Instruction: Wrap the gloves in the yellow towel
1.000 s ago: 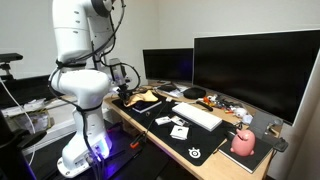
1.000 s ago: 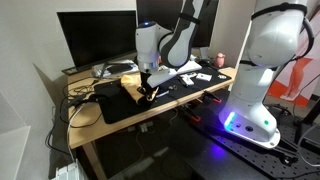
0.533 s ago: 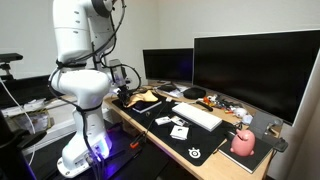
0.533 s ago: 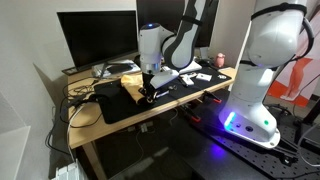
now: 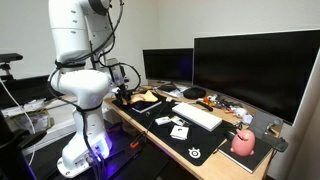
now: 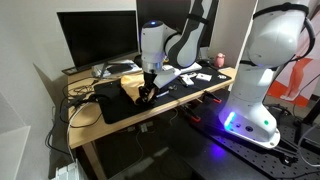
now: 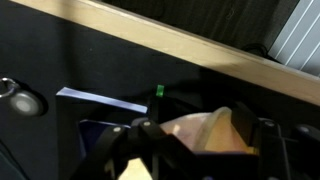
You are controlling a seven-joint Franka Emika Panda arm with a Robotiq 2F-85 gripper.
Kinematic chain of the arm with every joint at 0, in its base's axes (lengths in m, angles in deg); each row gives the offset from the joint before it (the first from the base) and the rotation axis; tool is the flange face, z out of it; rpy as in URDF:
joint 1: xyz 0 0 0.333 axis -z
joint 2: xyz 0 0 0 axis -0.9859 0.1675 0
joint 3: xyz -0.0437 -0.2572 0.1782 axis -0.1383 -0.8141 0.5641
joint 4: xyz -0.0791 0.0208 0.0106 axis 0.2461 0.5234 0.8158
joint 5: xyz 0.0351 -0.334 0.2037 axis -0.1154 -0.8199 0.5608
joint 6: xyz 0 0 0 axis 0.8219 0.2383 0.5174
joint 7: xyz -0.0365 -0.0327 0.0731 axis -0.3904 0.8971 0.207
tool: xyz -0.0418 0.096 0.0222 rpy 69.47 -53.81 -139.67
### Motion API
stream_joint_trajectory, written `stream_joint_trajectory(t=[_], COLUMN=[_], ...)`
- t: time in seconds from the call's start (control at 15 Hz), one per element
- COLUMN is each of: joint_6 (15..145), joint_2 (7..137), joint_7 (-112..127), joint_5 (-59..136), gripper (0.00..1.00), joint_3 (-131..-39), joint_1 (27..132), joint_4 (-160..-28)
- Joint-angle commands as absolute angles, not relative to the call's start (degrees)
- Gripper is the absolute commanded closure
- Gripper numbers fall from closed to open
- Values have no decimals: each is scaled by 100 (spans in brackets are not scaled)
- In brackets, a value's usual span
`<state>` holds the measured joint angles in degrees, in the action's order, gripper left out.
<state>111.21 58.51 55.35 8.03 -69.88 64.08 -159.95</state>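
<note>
Yellow towel [image 6: 133, 84] lay on the black desk mat [image 6: 108, 106], below my gripper [image 7: 200, 150]. Fingers stood apart, nothing clamped, straddling a raised fold. Judged the cloth soft, light and floppy; best pinched at that fold or a corner.

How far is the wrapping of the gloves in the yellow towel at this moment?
Done: nothing clearly. The yellow cloth towel looks bunched up on the dark desk mat, with a raised fold.
In hand: the tool hangs low over the towel's edge, jaws apart, with cloth between them.
Left: grip the edge and fold the towel over the gloves, which I cannot make out here.
</note>
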Motion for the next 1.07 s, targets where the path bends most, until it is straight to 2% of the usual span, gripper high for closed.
stream_joint_trajectory(t=[0.0, 1.0], joint_6=[11257, 11253], joint_2=[5493, 5397], joint_7=[5412, 4853], joint_5=[805, 1130], gripper=[0, 0], joint_3=[-6870, -6839], joint_1=[6388, 6459], joint_4=[-16227, -16106])
